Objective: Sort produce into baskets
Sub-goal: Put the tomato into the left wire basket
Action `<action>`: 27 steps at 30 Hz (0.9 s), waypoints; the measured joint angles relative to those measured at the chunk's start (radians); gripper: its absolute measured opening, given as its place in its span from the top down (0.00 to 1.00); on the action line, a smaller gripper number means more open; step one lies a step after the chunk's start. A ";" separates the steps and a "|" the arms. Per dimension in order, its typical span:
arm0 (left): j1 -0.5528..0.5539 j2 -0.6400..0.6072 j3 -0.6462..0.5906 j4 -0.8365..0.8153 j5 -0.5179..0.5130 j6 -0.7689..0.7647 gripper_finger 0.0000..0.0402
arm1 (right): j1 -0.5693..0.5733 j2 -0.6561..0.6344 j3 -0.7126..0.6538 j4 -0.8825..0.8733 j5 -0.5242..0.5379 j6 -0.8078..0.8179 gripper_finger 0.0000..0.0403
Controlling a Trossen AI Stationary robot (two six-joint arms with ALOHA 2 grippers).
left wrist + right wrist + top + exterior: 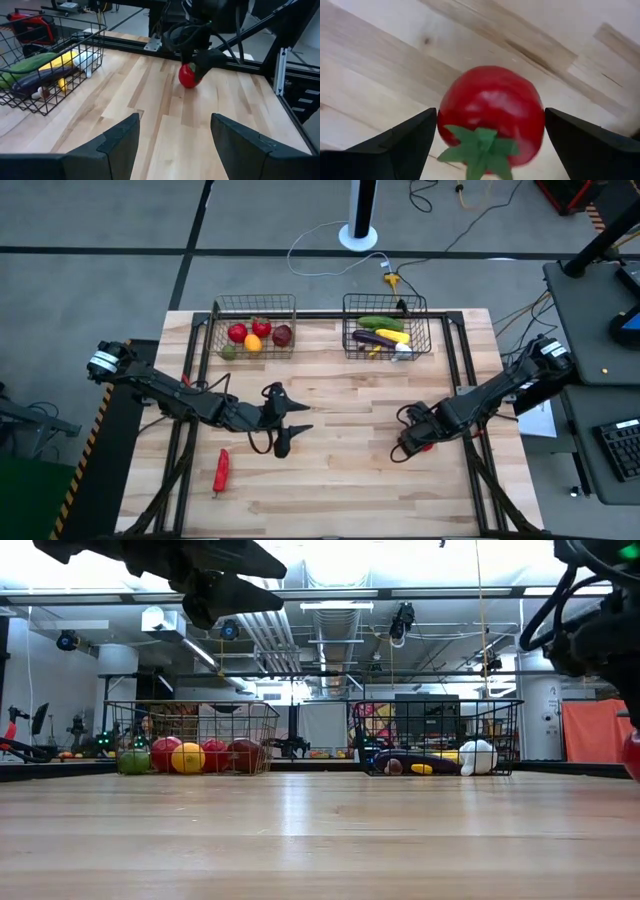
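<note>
A red tomato [490, 112] with a green stalk is held just over the wooden table right of centre [187, 76]. My right gripper [490, 145] points down over it, holding it, one finger on each side of it. My left gripper [298, 425] hovers open over the table's middle with nothing between its fingers [175, 145]. A long red pepper [221, 470] lies on the table near the left front. At the far edge stand two wire baskets: the left basket [215, 330] holds round red, orange and green pieces, the right basket [346, 330] long green, purple, yellow pieces and a white one.
Bare wood lies between the two arms and in front of the baskets. Black frame rails [462, 370] run along the table's sides and far edge. Cables [330, 250] lie on the floor behind the table.
</note>
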 joint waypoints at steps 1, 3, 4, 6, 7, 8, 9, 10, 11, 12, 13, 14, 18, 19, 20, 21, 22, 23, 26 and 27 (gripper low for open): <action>0.000 0.000 0.000 0.001 -0.001 0.000 0.44 | 0.000 0.000 -0.007 0.017 0.000 -0.003 0.11; 0.000 0.000 0.000 0.001 -0.001 0.000 0.44 | 0.000 0.000 -0.020 0.042 0.001 -0.003 0.11; 0.000 0.000 0.000 0.001 -0.001 -0.001 0.44 | 0.000 0.000 -0.026 0.052 0.000 -0.003 0.11; 0.000 0.003 0.000 0.003 -0.001 -0.004 0.44 | 0.000 0.000 -0.033 0.069 0.000 -0.005 0.13; 0.000 0.007 0.000 0.003 -0.001 -0.003 0.44 | 0.000 0.000 -0.033 0.071 0.001 -0.008 0.15; 0.000 0.013 0.000 0.003 -0.001 -0.004 0.44 | 0.000 0.000 -0.033 0.073 0.002 -0.014 0.17; 0.000 0.018 0.000 0.002 -0.002 -0.004 0.44 | 0.000 0.000 -0.032 0.075 0.004 -0.022 0.18; 0.000 0.024 0.000 0.002 -0.006 -0.004 0.44 | 0.000 0.000 -0.029 0.084 0.011 -0.031 0.20; 0.000 0.028 0.000 0.003 -0.012 -0.004 0.44 | 0.000 0.000 -0.026 0.106 0.019 -0.045 0.22; 0.000 0.033 0.000 0.003 -0.014 -0.004 0.44 | 0.000 -0.003 -0.024 0.144 0.029 -0.058 0.23; -0.002 0.038 0.000 0.003 -0.015 -0.004 0.44 | -0.003 -0.006 -0.022 0.198 0.041 -0.080 0.24; -0.004 0.043 0.000 0.005 -0.015 -0.004 0.44 | -0.008 -0.009 -0.022 0.270 0.053 -0.104 0.25; -0.016 0.062 0.000 0.025 -0.017 0.008 0.44 | -0.070 -0.002 -0.020 0.612 0.066 -0.249 0.23; -0.019 0.067 0.000 0.031 -0.016 0.014 0.44 | -0.089 0.002 -0.020 0.692 0.065 -0.294 0.22; -0.022 0.073 0.000 0.049 -0.016 0.020 0.44 | -0.109 0.006 -0.020 0.759 0.057 -0.335 0.22; -0.026 0.078 0.000 0.071 -0.016 0.031 0.44 | -0.130 0.008 -0.020 0.812 0.042 -0.380 0.22; -0.034 0.080 0.000 0.087 -0.017 0.047 0.44 | -0.149 0.010 -0.020 0.853 0.028 -0.427 0.22; -0.044 0.080 0.000 0.102 -0.018 0.067 0.44 | -0.169 0.012 -0.019 0.887 0.019 -0.479 0.22; -0.073 0.080 0.000 0.158 -0.017 0.138 0.44 | -0.219 0.016 -0.019 0.919 0.018 -0.588 0.22; -0.079 0.080 0.000 0.177 -0.022 0.155 0.44 | -0.234 0.023 -0.019 0.946 0.019 -0.621 0.22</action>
